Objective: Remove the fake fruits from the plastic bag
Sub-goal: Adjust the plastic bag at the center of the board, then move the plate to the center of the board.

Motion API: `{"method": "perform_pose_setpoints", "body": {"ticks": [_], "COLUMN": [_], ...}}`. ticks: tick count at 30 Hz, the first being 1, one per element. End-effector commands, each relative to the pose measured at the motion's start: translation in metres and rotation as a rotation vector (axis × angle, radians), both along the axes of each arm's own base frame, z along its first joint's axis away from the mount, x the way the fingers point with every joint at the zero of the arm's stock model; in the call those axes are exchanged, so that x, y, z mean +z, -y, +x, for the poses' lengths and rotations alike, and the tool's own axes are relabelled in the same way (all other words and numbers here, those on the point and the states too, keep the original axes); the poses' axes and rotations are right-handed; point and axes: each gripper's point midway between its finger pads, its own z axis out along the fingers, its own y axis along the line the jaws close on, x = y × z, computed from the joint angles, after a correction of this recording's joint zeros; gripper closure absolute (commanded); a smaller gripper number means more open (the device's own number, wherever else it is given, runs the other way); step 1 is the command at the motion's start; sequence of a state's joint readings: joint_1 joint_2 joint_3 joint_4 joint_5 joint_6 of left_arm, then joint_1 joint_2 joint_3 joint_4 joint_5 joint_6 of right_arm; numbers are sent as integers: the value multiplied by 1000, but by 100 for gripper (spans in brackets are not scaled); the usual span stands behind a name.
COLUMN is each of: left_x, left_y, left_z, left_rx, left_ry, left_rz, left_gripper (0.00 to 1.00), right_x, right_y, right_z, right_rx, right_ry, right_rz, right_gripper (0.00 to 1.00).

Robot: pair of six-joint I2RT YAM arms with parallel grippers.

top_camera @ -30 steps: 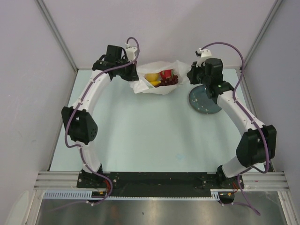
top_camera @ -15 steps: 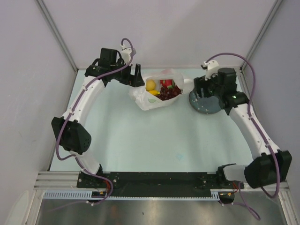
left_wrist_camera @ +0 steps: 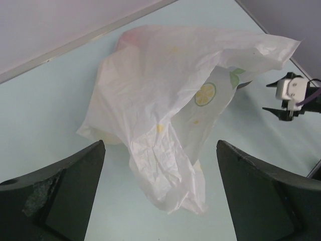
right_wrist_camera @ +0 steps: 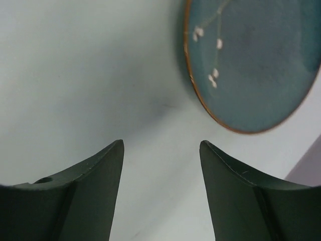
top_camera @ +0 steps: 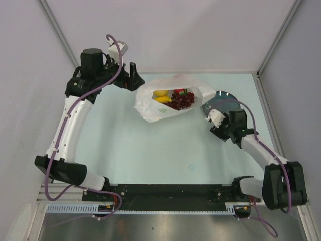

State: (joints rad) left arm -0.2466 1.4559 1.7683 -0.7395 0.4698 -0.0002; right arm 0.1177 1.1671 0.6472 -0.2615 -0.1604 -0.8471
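One lemon-slice print [left_wrist_camera: 204, 94] on plastic bag [left_wrist_camera: 150, 85]

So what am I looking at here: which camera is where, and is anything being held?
These are two robot arms bolted to a table, each ending in a two-finger gripper. The wide picture looks down from above; the other two come from cameras on the wrists, so the dark shapes at their bottom edges are the fingers. On the table lies a thin white plastic bag, open, with toy fruit inside: a banana, a lemon, grapes and a red piece. Beside it is a blue-grey plate. The left gripper and the right gripper both stand open, holding nothing.
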Motion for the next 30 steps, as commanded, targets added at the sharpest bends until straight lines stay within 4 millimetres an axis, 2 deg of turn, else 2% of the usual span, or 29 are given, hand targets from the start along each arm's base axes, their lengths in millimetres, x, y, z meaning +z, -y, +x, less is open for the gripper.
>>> {"method": "perform_pose_setpoints", "body": {"ticks": [1, 2, 3, 5, 6, 7, 10, 13, 15, 16, 17, 19, 20, 21, 22, 23, 24, 25, 26, 27, 28, 29, 30], "left_x": [3, 5, 7, 14, 17, 20, 28, 30, 30, 30, 30, 30, 30, 30, 31, 29, 29, 29, 26, 26, 25, 24, 24], "left_y": [-15, -19, -21, -26, -26, -27, -32, -35, -35, -36, -37, -39, -39, -40, -40, -40, -40, -40, -40, -40, -41, -41, -43], "left_z": [0, -2, -3, -6, -7, -7, -9, -12, -15, -15, -15, -14, -13, -13, -15, -14, -16, -16, -17, -19, -19, -21, -22], "left_rx": [47, 59, 64, 72, 72, 73, 86, 91, 89, 91, 93, 103, 107, 107, 105, 107, 105, 101, 101, 101, 103, 103, 107], "left_ry": [38, 47, 52, 63, 70, 78, 104, 110, 110, 113, 110, 107, 103, 104, 105, 100, 99, 100, 93, 94, 95, 94, 98], "left_rz": [25, 29, 27, 11, 9, 10, 19, 17, 14, 13, 11, 7, 2, 1, -2, -1, -1, -4, -2, -2, -3, -4, -3], "left_gripper": [3, 3, 4, 3, 3, 3, 3, 3, 3, 3, 3, 3, 3, 4, 4, 4, 3, 4, 4, 4, 4, 4, 4], "right_x": [21, 16, -1, 1, -17, -18, -42, -49, -52, -52, -54, -67, -59, -65, -67, -63, -71, -73, -66, -76, -79, -78, -78], "right_y": [-9, -17, -21, -27, -28, -28, -26, -27, -29, -31, -33, -40, -44, -47, -63, -67, -73, -92, -101, -104, -109, -130, -131], "right_z": [62, 66, 70, 84, 85, 91, 96, 95, 90, 84, 79, 56, 49, 36, 21, 5, -16, -36, -54, -79, -97, -125, -144], "right_rx": [89, 102, 110, 118, 135, 145, 167, 213, 229, 236, 244, 279, 287, 308, 366, 396, 446, 524, 571, 643, 674, 795, 849], "right_ry": [288, 296, 270, 329, 294, 318, 294, 288, 279, 273, 262, 215, 230, 194, 189, 197, 154, 148, 169, 99, 68, 77, 81], "right_rz": [-162, -178, -197, -239, -263, -297, -347, -383, -407, -410, -410, -425, -419, -414, -405, -395, -390, -382, -358, -355, -333, -315, -304], "right_gripper": [34, 34, 34, 34, 34, 34, 38, 51, 65, 81, 88, 100, 100, 100, 100, 100, 100, 100, 100, 100, 100, 100, 100]}}
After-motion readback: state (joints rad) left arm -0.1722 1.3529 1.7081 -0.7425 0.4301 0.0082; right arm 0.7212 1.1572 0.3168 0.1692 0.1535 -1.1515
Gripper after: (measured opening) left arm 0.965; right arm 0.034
